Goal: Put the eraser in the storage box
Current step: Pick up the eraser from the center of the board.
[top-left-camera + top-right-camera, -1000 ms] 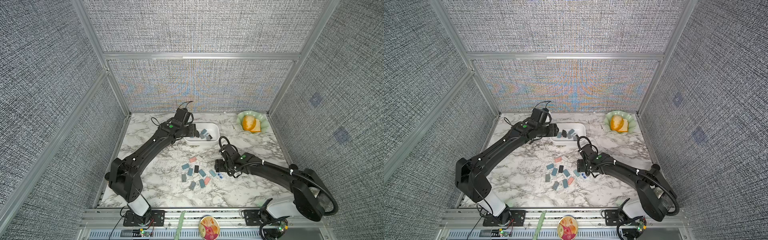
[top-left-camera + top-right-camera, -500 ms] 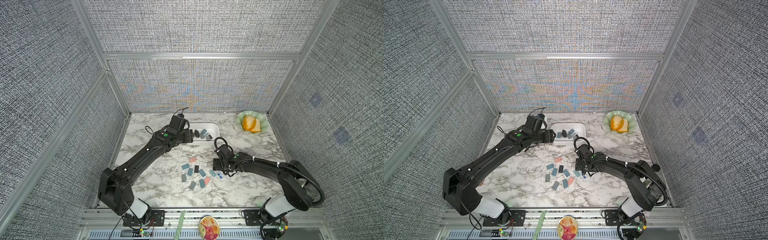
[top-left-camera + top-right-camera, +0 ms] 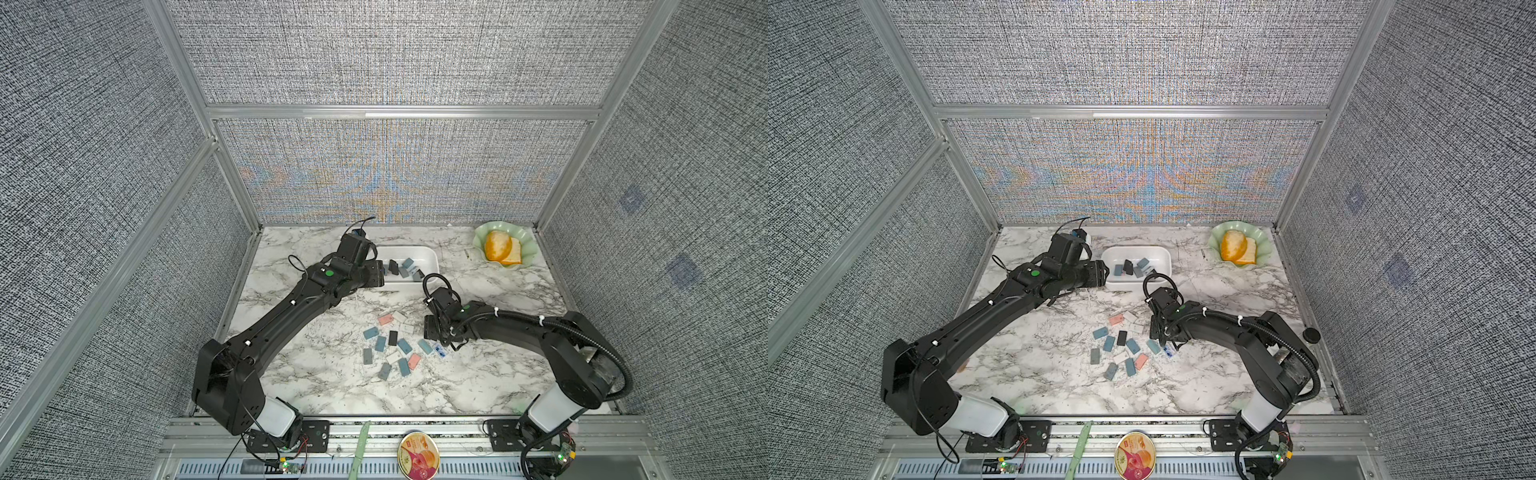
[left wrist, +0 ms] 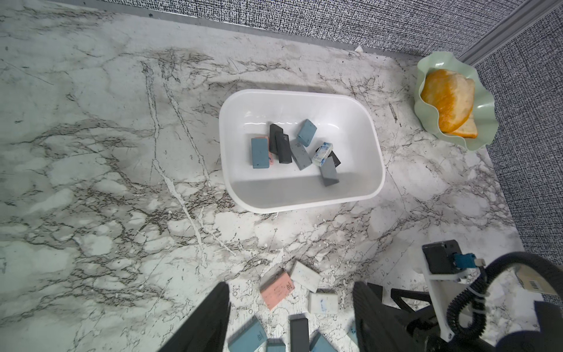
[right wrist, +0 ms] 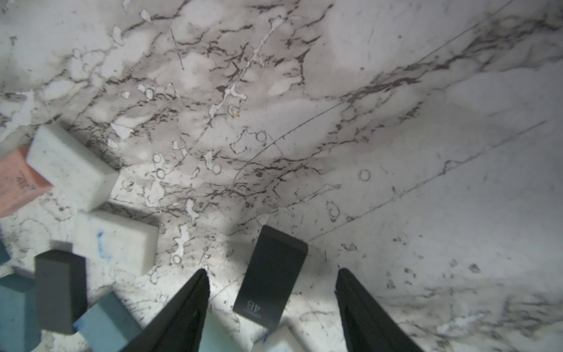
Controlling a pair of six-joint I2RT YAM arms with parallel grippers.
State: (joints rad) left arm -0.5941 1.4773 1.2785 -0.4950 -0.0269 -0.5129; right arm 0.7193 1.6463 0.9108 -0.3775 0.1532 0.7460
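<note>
Your right fingers (image 5: 189,311) stand apart, straddling the black eraser (image 5: 269,277) flat on the table (image 5: 426,152). Gaps both sides, long axis roughly along the fingers. Left fingers (image 4: 213,320) apart, empty, beside the storage box (image 4: 292,190). Right arm's nearer: squeeze across the short side.

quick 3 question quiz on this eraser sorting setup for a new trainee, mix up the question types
1. True or false: the storage box is empty.
2. What lies between the open jaws of the right gripper? A) a pink eraser B) the black eraser marked 4B C) nothing
3. Fill in: the scalloped dish is pale ___.
Key: 1 false, it holds several erasers; 2 B; 3 green.
</note>
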